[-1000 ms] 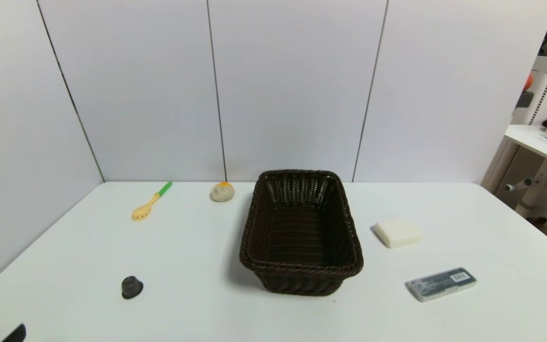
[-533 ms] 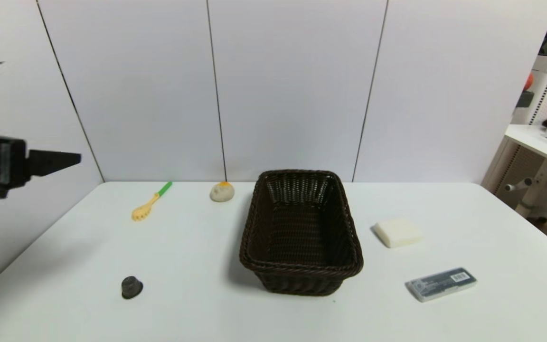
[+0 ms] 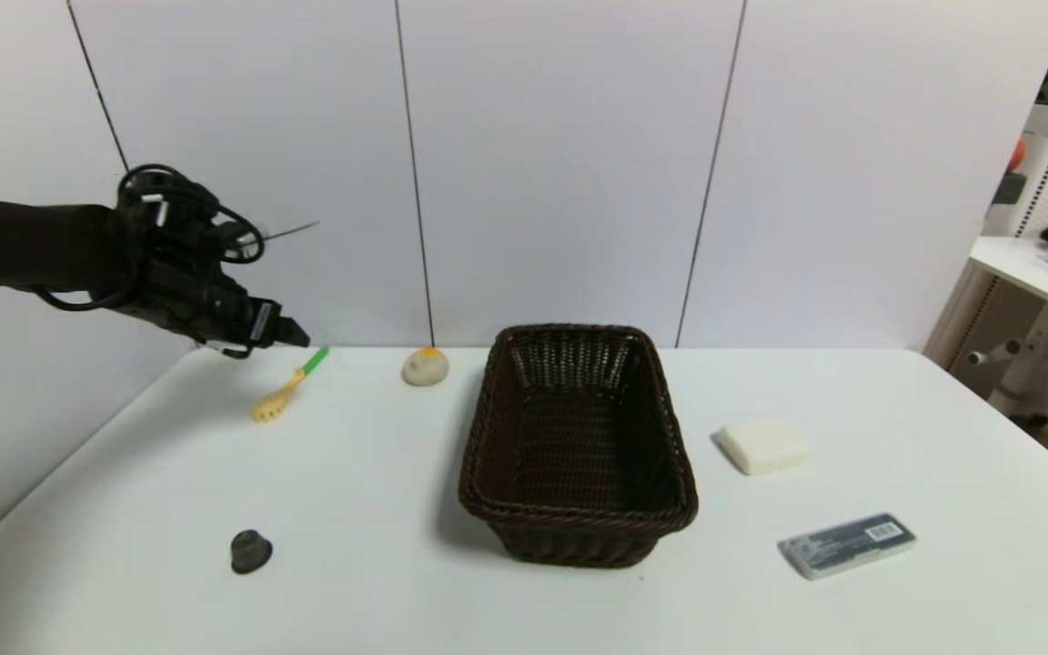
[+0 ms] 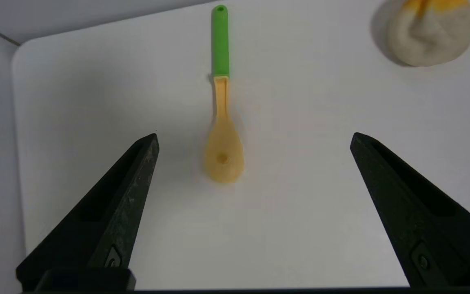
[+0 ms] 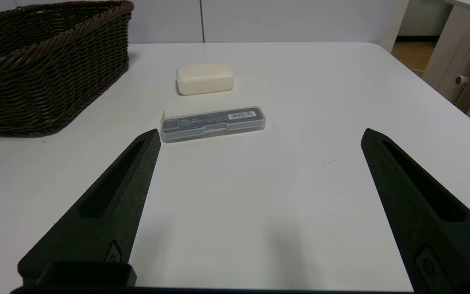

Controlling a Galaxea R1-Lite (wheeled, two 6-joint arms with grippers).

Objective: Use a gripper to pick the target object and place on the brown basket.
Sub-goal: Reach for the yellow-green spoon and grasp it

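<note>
Nearest on the white counter (image 3: 378, 509) sit a small dark cap-like thing (image 3: 251, 551) on the left and a clear flat case (image 3: 846, 544) with a barcode label on the right, a pale soap-like block (image 3: 762, 445) just beyond the case. The right pincer (image 5: 259, 141) hangs low over that near right part, spread wide and holding nothing. In the middle stands the brown basket (image 3: 579, 518), nothing showing inside it. Farther back on the left lies the pasta spoon (image 3: 286, 391) flat on the counter (pronged head toward the robot, green handle tip toward the wall). The left pincer (image 3: 292, 335) hovers above its handle end, released, its fingers (image 4: 135, 179) spread either side of the spoon, not touching it. A beige lump with an orange top (image 3: 425, 367) lies between spoon and basket, near the wall.
</note>
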